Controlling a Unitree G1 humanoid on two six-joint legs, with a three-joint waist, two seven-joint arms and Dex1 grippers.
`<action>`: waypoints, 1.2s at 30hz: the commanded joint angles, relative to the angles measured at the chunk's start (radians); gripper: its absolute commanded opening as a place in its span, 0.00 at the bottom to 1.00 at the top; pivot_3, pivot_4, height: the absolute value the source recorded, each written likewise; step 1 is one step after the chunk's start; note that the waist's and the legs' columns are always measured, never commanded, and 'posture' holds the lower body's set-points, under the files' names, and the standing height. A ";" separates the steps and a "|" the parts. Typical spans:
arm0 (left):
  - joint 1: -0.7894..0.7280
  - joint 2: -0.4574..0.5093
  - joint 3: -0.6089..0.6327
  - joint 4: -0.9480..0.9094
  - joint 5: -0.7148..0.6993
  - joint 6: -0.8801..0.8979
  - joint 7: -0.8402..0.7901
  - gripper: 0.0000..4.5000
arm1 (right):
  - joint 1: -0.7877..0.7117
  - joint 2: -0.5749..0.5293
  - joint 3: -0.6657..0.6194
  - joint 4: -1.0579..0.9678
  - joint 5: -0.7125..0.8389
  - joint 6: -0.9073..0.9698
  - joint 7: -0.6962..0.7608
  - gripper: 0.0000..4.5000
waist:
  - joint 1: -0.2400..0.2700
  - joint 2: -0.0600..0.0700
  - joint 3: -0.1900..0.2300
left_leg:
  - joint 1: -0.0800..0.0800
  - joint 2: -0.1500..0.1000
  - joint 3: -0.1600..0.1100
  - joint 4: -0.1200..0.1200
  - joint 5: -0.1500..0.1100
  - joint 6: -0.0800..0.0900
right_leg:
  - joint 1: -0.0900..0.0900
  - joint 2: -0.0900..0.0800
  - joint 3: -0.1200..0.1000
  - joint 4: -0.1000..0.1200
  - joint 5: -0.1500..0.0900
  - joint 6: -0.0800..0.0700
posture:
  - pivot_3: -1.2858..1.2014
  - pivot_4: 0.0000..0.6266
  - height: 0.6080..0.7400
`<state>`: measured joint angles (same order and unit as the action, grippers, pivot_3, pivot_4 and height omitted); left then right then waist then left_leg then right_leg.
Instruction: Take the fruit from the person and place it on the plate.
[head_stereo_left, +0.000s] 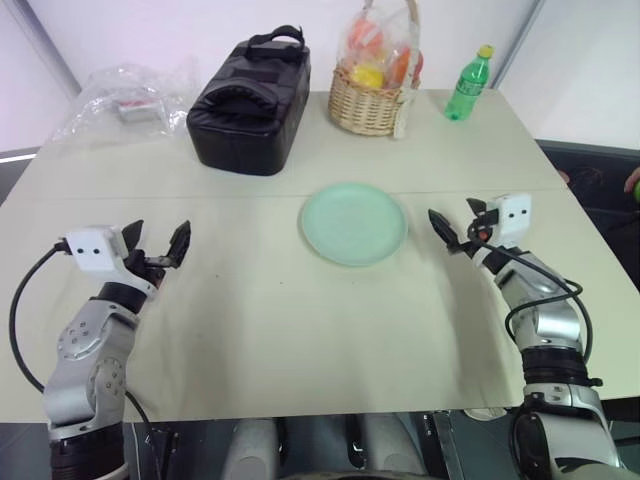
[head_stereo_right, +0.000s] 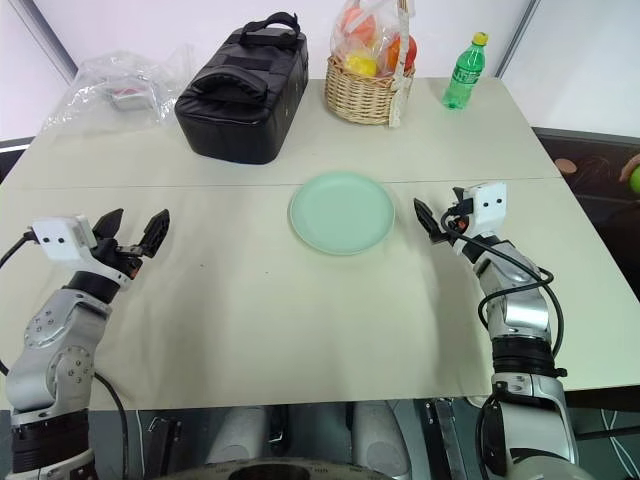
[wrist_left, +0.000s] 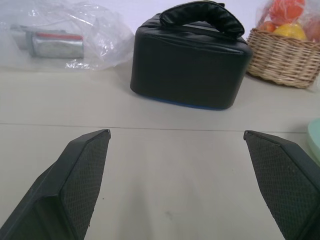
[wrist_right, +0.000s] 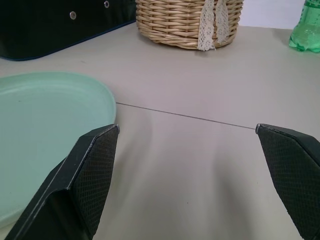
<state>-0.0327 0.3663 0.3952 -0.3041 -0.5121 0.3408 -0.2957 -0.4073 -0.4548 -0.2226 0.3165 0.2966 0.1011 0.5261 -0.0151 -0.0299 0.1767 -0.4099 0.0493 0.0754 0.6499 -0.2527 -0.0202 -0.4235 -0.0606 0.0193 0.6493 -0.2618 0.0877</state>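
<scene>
Two grippers, left (head_stereo_left: 160, 250) and right (head_stereo_left: 458, 232), hovered with jaws open and empty beside the plate (head_stereo_left: 354, 223); reaching before the fruit (head_stereo_right: 635, 179) arrives risks fumbling.

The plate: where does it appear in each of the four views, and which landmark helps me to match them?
Left eye view: the plate lies at the table's centre.
Right eye view: also central, nearer the right gripper than the left gripper.
Left wrist view: a pale sliver at the edge, beside one finger.
Right wrist view: large, behind one finger.
Shared landmark: the wicker basket.
</scene>
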 joint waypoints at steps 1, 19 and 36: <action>0.002 0.002 0.000 -0.040 -0.006 -0.009 -0.004 0.99 | -0.014 -0.006 -0.012 -0.020 0.001 -0.017 0.000 1.00 | 0.000 0.000 0.000 | 0.000 0.000 0.000 0.000 0.000 0.000 | 0.000 0.000 0.000 0.000 0.000 0.000 | 0.52 0.24 1.00; -0.003 0.002 0.003 -0.027 0.008 -0.026 -0.008 0.99 | -0.008 -0.001 -0.008 -0.024 0.001 -0.016 0.001 1.00 | 0.000 0.000 0.000 | 0.000 0.000 0.000 0.000 0.000 0.000 | 0.000 0.000 0.000 0.000 0.000 0.000 | 0.52 0.24 1.00; 0.009 0.012 0.009 -0.028 0.026 -0.030 -0.010 0.99 | -0.019 0.004 0.002 -0.009 -0.002 -0.021 0.004 1.00 | 0.001 0.000 0.000 | 0.000 0.000 0.000 0.000 0.000 0.000 | 0.000 0.000 0.000 0.000 0.000 0.000 | 0.52 0.24 1.00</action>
<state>-0.0143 0.3678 0.3954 -0.3040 -0.4878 0.3342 -0.3020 -0.4073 -0.4505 -0.2104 0.3187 0.2953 0.1011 0.5296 -0.0144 -0.0299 0.1767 -0.4099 0.0492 0.0754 0.6499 -0.2527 -0.0202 -0.4235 -0.0607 0.0193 0.6493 -0.2618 0.0877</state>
